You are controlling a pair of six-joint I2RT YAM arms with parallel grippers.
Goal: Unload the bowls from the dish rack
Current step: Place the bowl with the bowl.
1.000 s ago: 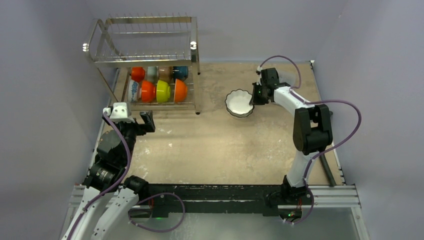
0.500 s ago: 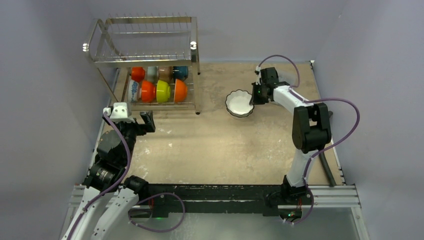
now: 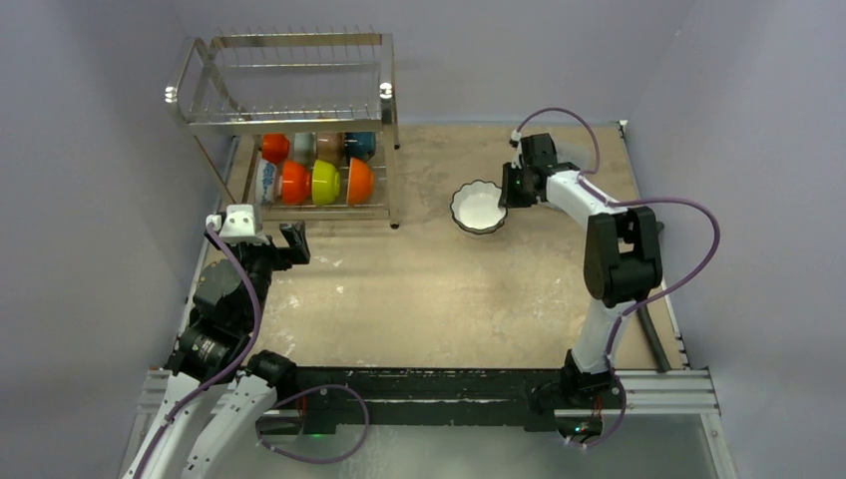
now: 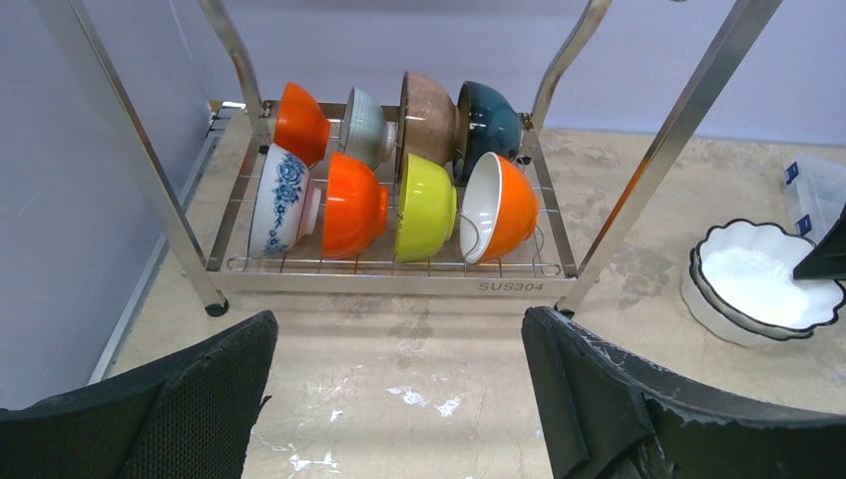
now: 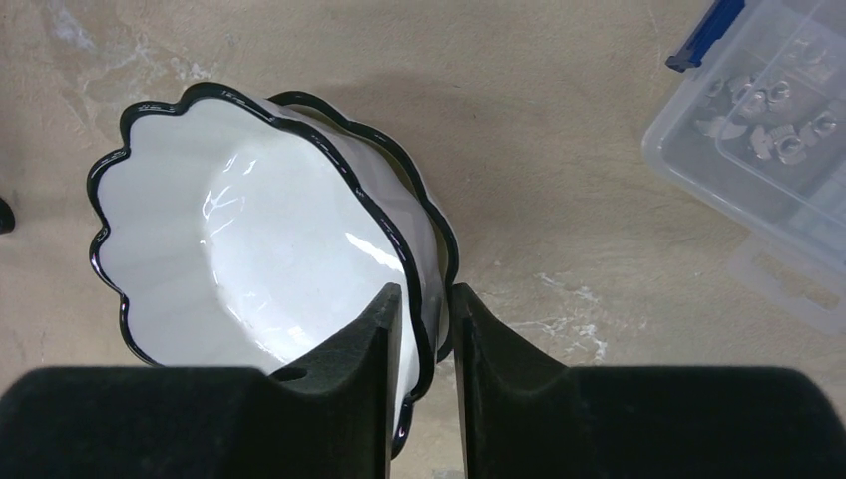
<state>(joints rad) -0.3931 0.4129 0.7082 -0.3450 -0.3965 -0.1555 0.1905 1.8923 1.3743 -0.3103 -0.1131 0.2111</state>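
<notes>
Right fingers (image 5: 349,399) astride rim of white bowls (image 5: 229,239) (grip unclear), left fingers (image 4: 619,399) wide, empty

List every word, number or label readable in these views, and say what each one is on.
"SUS304": stamped on the front bottom rail of the dish rack, seen in the left wrist view.
No other text can be read in any of the views.

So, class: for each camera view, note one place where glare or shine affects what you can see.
Top external: bright glints on the two-tier shiny steel wire rack. Left wrist: soft highlights on the glossy yellow-green round bowl. Right wrist: white glare streaks inside the white scalloped bowl.
</notes>
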